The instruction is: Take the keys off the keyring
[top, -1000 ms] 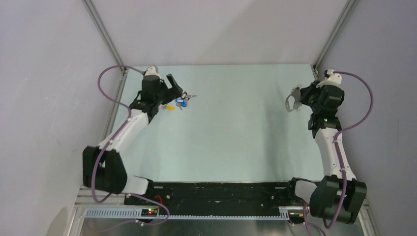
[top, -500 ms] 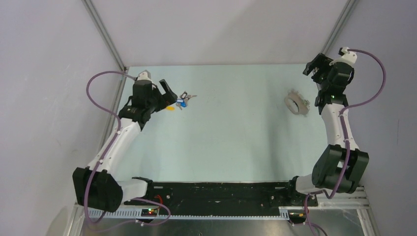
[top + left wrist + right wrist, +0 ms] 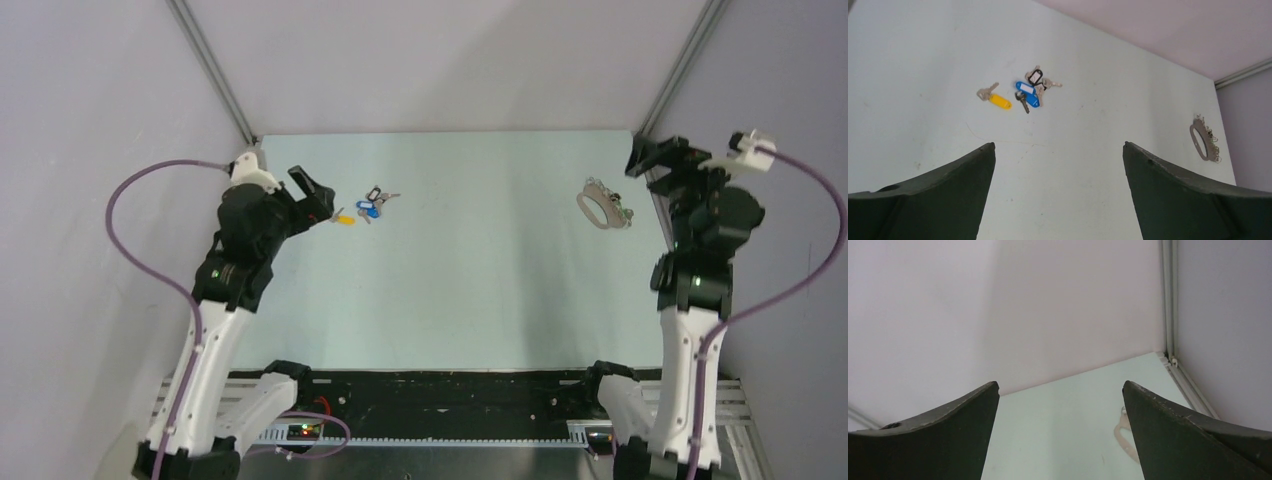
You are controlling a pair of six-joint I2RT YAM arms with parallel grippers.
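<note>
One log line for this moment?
left hand: open | right hand: open | keys: table, left | keyring: table, right

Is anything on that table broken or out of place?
Nothing looks damaged. The keys lie in a loose cluster on the left side of the table, the yellow-tagged one slightly apart. The keyring lies alone near the right edge.

Both arms upright over their bases, grippers parted and holding nothing.
The left arm (image 3: 213,335) rises steeply and bends forward at the wrist; the left gripper (image 3: 318,197) points right and away, jaws wide apart. The right arm (image 3: 690,345) stands near vertical; the right gripper (image 3: 655,160) aims leftward, jaws likewise spread wide.
</note>
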